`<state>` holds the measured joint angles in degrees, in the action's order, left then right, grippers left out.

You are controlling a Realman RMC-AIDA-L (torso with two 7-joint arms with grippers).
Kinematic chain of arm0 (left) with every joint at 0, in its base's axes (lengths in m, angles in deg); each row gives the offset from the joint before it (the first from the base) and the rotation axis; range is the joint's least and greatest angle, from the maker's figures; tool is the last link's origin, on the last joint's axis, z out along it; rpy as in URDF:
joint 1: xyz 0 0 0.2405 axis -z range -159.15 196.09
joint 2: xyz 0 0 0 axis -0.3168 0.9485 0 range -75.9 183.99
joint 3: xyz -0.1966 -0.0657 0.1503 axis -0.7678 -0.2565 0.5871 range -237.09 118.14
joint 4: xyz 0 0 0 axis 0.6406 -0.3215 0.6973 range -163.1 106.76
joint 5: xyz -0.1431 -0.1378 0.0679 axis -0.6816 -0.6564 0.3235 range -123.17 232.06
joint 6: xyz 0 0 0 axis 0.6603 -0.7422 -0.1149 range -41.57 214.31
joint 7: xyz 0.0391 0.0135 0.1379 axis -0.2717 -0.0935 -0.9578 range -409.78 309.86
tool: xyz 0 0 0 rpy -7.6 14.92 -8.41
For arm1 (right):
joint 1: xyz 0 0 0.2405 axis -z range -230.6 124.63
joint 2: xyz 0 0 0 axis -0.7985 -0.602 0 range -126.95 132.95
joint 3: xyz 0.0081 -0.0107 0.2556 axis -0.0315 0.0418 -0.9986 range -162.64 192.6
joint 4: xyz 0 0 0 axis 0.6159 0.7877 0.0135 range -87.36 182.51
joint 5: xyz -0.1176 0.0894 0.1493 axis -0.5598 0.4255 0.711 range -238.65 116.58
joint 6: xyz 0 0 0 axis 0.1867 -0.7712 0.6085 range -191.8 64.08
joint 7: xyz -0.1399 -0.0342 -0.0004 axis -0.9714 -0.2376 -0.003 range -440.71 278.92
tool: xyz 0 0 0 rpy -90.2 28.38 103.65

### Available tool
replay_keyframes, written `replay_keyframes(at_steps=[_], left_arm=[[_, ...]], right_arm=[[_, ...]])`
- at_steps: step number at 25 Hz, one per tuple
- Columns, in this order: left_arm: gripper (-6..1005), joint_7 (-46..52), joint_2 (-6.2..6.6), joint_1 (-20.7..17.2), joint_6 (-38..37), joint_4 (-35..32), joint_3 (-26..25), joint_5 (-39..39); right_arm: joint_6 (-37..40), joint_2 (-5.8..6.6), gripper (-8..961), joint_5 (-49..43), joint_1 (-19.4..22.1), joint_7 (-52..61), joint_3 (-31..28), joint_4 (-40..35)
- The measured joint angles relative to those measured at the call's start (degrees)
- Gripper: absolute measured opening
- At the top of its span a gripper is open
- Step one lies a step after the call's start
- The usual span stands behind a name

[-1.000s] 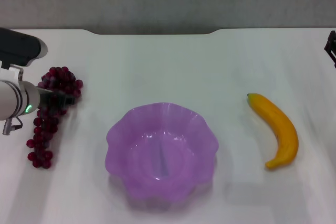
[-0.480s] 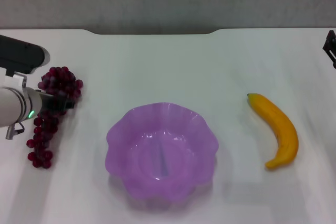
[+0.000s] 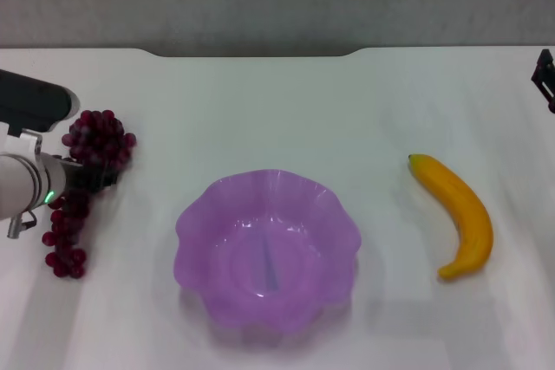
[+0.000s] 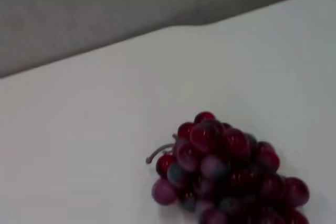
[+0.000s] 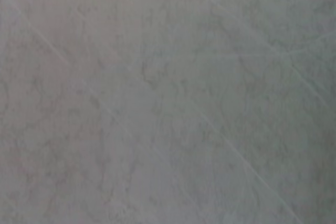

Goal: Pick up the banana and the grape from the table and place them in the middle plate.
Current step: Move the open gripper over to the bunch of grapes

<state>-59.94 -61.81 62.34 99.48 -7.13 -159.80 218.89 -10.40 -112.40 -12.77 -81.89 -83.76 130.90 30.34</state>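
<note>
Because the plate (image 3: pixel 267 253) sits nearest on the surface (image 3: pixel 260 110), both fruits must travel to it. Left of the plate, the left pincer (image 3: pixel 91 175) is at the grapes (image 3: pixel 82 188); I cannot tell if it grips them. A loose hold could drop them short. The banana (image 3: pixel 460 214) lies right of the plate. The right pincer (image 3: pixel 545 80) waits farther right, its grip empty.

Even, bright overhead lighting; soft faint shadows lie beneath the middle plate (image 3: pixel 267 253) and banana (image 3: pixel 457 214). The counter (image 3: pixel 277 110) shows no glare. Left wrist view is slightly soft.
</note>
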Motion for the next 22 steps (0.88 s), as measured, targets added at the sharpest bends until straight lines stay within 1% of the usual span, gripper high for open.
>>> replay_keyframes(at_steps=[4,22], left_arm=[[877,-0.19,0.02,0.34,-0.95,-1.36,0.01,0.00],[864,-0.48,-0.40,-0.06,-0.53,-1.69,0.76,0.01]], right_arm=[[0.00,0.00,887,-0.01,-0.03,0.01,0.00,-0.05],[0.24,-0.01,886,-0.02,-0.10,0.06,0.09,-0.09]])
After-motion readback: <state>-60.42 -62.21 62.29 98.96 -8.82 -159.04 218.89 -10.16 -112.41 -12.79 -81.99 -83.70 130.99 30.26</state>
